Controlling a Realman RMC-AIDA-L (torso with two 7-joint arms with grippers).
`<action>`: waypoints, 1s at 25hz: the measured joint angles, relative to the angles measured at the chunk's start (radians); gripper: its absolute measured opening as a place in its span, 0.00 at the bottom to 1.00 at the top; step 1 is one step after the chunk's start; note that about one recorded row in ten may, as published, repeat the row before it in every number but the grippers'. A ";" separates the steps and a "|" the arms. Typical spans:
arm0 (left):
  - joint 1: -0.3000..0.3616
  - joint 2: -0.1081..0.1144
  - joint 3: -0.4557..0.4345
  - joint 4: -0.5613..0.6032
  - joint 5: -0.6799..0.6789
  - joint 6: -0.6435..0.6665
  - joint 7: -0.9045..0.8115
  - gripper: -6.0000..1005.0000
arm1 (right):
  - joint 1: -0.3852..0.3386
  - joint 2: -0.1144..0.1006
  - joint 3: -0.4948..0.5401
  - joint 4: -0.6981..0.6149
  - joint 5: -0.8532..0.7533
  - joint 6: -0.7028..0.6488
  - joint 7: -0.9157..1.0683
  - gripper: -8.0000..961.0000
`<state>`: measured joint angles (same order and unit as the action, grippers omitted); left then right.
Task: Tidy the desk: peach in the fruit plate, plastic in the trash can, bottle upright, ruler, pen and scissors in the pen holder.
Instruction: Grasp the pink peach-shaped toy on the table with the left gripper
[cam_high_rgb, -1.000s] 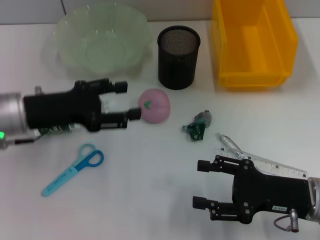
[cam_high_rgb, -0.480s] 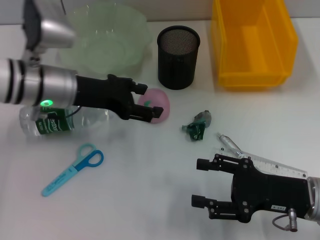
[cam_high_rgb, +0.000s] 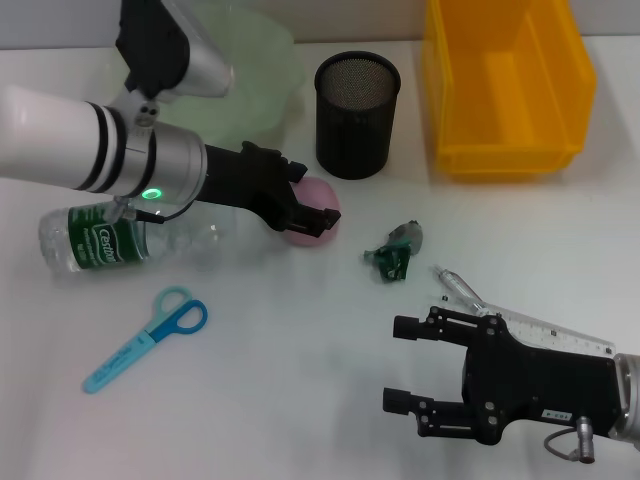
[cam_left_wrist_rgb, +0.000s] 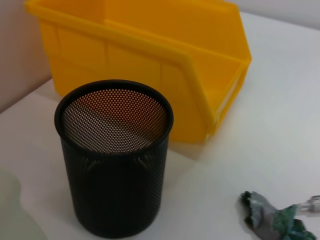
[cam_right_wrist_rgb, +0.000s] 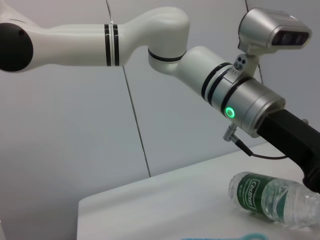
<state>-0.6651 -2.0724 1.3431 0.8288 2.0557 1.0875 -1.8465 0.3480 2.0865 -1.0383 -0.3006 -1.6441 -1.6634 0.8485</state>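
White desk — pale panelled wall

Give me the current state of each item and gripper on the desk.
Peach: on the desk, left gripper around it.
Bottle: lying on its side.
Scissors: flat on the desk.
Plastic scrap: on the desk.
Ruler: on the desk, partly under the right arm.
Pen holder: upright, empty.
Right gripper: open, idle.

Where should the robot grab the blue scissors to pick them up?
Probably at the straight closed blades, just below the handle loops, coming straight down from above. The blue scissors lie flat on the table, so only a top pinch across the narrow middle fits. The loops are wider and rounder, so likely harder to clamp.
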 joint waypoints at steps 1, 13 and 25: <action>0.000 0.000 0.000 0.000 0.000 0.000 0.000 0.73 | 0.001 0.000 0.000 0.000 0.000 0.000 0.000 0.80; -0.016 -0.005 0.118 -0.036 0.003 -0.154 -0.013 0.72 | 0.003 0.000 0.000 0.002 0.010 0.001 0.000 0.80; -0.016 -0.006 0.170 -0.045 0.027 -0.215 -0.050 0.70 | 0.005 0.000 0.000 0.002 0.021 0.001 0.000 0.80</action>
<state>-0.6814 -2.0786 1.5133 0.7841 2.0831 0.8729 -1.8967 0.3532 2.0862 -1.0385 -0.2989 -1.6229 -1.6627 0.8482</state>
